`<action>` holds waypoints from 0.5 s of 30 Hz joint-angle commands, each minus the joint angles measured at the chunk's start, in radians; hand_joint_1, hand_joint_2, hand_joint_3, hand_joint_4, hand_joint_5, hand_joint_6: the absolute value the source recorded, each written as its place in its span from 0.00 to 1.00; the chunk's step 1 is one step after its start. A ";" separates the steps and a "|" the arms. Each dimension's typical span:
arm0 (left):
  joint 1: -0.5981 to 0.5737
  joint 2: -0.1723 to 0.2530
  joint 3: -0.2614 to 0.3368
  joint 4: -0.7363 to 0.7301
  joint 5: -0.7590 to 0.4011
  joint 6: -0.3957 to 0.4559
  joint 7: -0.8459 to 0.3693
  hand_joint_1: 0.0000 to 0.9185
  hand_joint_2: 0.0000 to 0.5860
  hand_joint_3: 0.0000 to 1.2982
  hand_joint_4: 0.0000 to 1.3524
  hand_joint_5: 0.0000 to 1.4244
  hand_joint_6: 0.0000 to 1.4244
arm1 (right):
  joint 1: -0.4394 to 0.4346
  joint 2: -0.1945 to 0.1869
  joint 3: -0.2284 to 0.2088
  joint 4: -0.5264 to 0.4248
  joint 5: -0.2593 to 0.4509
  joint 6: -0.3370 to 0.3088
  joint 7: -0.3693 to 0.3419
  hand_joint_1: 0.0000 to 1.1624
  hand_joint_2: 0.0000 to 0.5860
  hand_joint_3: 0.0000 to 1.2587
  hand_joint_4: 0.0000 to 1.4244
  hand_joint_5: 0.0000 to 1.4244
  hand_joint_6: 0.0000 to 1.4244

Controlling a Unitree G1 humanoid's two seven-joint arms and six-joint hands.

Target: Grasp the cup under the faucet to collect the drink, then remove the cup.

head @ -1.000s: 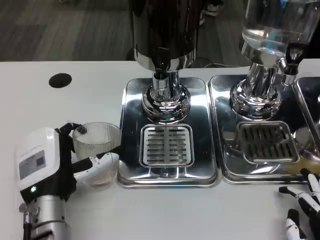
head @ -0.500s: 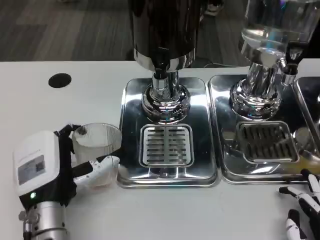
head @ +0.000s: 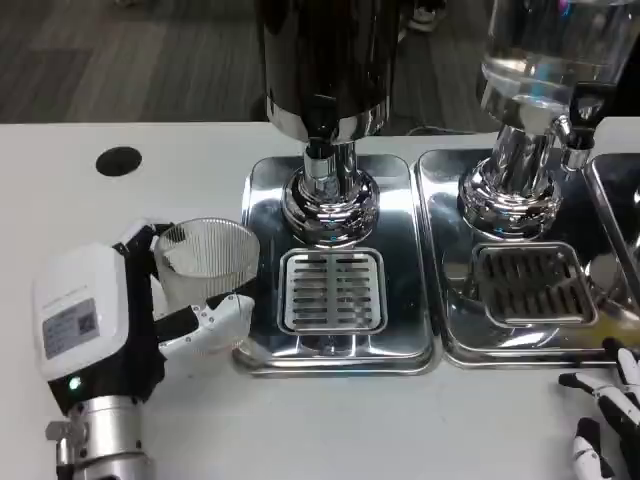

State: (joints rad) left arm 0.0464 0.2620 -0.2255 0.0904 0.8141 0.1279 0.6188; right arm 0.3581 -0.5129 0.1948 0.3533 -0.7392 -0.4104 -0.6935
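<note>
Cup (head: 207, 265) sits upright in the left robot hand (head: 150, 320), fingers wrapped round it, just left of the drip tray (head: 335, 345). Faucet (head: 322, 165) lies up and to the right. Right robot hand (head: 605, 425) waits, fingers spread.

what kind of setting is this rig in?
Probably a drink-station mockup in an office or lab. Two beverage dispensers, one dark and one clear, stand on steel drip trays on a white table, with grey carpet behind. The left hand holds a ribbed clear cup.
</note>
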 commanded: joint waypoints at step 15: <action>-0.330 -0.105 -0.138 0.445 0.052 -0.045 0.127 0.34 0.14 0.61 0.60 0.73 0.94 | 0.001 -0.023 -0.041 -0.083 0.015 0.005 0.068 0.09 0.96 0.23 0.00 0.02 0.09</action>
State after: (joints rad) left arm -0.2325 0.1685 -0.3465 0.4708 0.8716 0.1098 0.7110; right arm 0.3622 -0.5232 0.1667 0.3001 -0.7266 -0.4153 -0.6516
